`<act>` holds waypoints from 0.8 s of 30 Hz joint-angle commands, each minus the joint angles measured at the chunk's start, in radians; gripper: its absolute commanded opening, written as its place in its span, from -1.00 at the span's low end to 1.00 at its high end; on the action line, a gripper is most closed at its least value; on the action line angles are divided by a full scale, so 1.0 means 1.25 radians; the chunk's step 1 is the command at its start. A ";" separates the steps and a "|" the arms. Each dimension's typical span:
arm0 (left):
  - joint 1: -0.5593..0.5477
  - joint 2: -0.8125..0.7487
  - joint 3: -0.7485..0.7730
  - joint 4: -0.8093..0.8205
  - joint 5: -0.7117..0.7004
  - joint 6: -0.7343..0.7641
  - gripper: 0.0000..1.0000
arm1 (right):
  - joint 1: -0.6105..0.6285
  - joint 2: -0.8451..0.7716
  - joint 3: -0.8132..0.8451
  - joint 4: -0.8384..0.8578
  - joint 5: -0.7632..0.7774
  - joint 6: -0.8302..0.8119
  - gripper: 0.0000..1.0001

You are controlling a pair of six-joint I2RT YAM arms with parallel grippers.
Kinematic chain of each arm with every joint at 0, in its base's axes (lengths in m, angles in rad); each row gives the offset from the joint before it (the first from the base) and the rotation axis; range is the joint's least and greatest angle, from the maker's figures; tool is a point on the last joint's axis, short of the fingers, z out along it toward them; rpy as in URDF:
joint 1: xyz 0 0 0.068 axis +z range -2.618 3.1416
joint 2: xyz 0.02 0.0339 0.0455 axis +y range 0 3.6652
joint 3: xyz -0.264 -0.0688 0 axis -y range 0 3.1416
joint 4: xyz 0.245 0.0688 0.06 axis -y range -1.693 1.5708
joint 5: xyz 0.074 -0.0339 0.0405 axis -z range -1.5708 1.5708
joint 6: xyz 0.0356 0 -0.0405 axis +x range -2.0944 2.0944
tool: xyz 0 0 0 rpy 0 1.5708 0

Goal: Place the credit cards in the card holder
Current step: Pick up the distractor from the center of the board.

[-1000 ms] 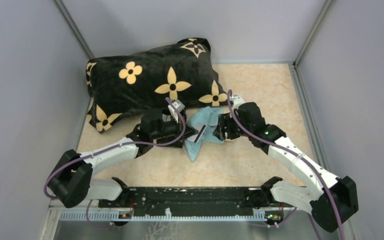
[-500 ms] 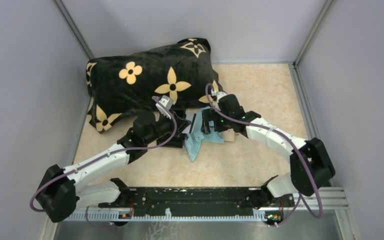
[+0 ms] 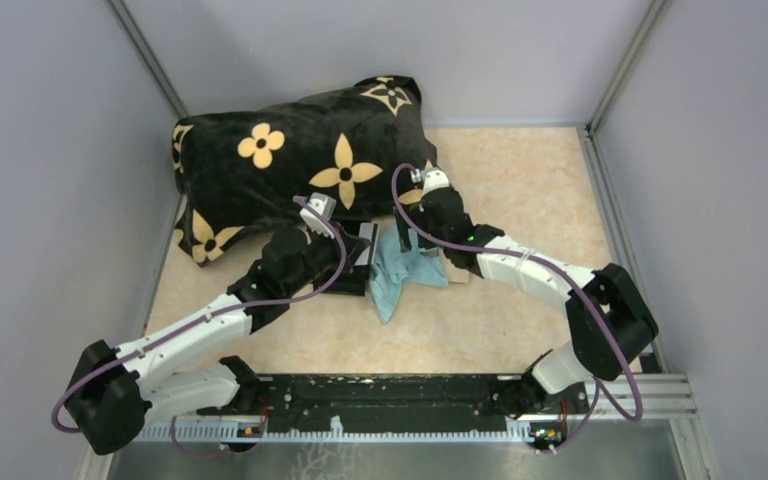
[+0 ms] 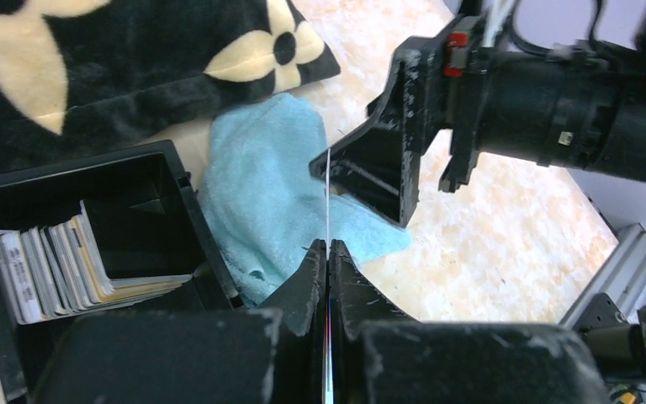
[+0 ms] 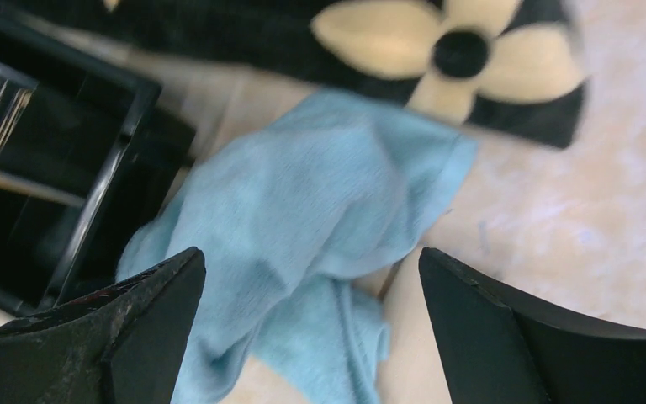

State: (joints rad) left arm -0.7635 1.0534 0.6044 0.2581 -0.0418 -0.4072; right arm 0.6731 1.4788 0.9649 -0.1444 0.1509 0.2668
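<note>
Above the tabletop, near its middle, the left jaws pinch a credit card edge-on, long axis pointing straight out. Just left of it in the wrist view sits the open card holder, several cards inside. The right jaws gape wide, empty, over a blue cloth; a flowered pillow lies behind.

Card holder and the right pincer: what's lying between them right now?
The light blue cloth lies between the card holder and the open right pincer, seen in the right wrist view.
</note>
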 commanded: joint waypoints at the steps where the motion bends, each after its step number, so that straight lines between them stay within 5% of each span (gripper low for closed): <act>1: -0.006 -0.015 -0.003 0.003 -0.070 0.005 -1.00 | 0.025 -0.053 -0.026 0.234 0.298 -0.070 0.98; 6: -0.006 -0.006 0.007 0.003 -0.088 0.015 -1.00 | 0.001 -0.062 -0.011 0.250 0.118 -0.068 0.83; 11: -0.006 -0.013 0.003 -0.004 -0.105 0.010 -1.00 | 0.012 -0.010 0.051 0.079 0.081 -0.009 0.84; 24: -0.006 -0.002 0.001 0.000 -0.103 0.006 -1.00 | 0.059 0.114 0.091 0.000 0.017 0.057 0.98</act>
State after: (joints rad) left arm -0.7643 1.0512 0.6044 0.2447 -0.1650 -0.4034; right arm 0.7372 1.5940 1.0061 -0.1349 0.1917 0.3084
